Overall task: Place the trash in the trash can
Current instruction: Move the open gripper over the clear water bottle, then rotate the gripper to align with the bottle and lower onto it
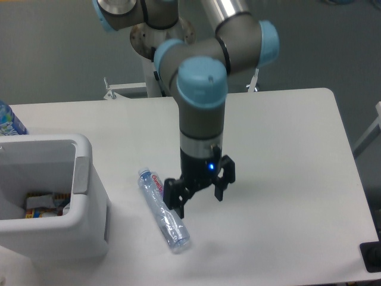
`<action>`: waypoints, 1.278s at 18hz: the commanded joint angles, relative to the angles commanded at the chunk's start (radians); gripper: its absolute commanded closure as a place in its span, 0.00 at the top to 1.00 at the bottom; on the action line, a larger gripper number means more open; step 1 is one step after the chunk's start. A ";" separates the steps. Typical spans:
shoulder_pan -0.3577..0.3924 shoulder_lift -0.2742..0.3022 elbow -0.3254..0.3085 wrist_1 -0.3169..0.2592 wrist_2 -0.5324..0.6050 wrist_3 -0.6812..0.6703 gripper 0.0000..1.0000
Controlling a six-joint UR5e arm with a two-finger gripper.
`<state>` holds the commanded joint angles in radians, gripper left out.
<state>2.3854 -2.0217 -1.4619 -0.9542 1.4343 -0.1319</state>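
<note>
The bottle (162, 209) lies flat on the bench (280, 155), cap end toward the bin (83, 179), its long axis running diagonally toward the near edge. It is just beside the bin but not touching it. Lying flat like this, it offers its narrow width to a grip from above, which is probably why the arm points mostly down.

The gripper (199, 193) hangs well above the bench, just to the right of the bottle's middle. Its fingers (177, 205) are spread apart with nothing between them. The left one looks to be at or over the bottle's right side, the other well clear over bare bench. I judge the spread is meant to straddle the bottle, but the gripper seems offset to the right, so it would need to shift left before closing.

The fingers do not touch the bench but hover well above it. The bottle's clear body is faint against the pale bench, and its crushed shape is hard to trace. Inside the bin some packaging (41, 202) shows at the bottom, partly cut off by the rim; no clear wrapper can be picked out there. A blue-labelled bottle (8, 122) is cropped at the left edge, behind the bin.
</note>
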 joint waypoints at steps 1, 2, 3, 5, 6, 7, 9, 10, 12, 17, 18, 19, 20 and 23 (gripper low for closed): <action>-0.002 -0.015 0.003 0.000 0.000 0.000 1.00; -0.002 -0.029 0.005 -0.002 0.002 -0.002 1.00; -0.003 -0.040 0.002 -0.002 0.002 -0.002 1.00; -0.005 -0.049 -0.006 0.002 0.002 -0.002 1.00; -0.011 -0.063 -0.006 0.003 0.002 -0.002 1.00; -0.015 -0.080 -0.003 0.005 0.003 -0.002 1.00; -0.023 -0.104 0.003 0.005 0.020 -0.002 1.00; -0.037 -0.111 0.000 0.005 0.037 -0.002 1.00; -0.048 -0.129 0.000 0.008 0.061 -0.006 1.00; -0.075 -0.143 0.001 0.006 0.078 -0.009 1.00; -0.080 -0.149 0.002 0.008 0.080 -0.009 1.00; -0.081 -0.157 0.002 0.008 0.080 -0.011 1.00; -0.083 -0.161 0.002 0.008 0.080 -0.011 1.00; -0.097 -0.178 0.011 0.008 0.081 -0.011 1.00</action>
<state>2.2887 -2.1997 -1.4512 -0.9465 1.5156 -0.1427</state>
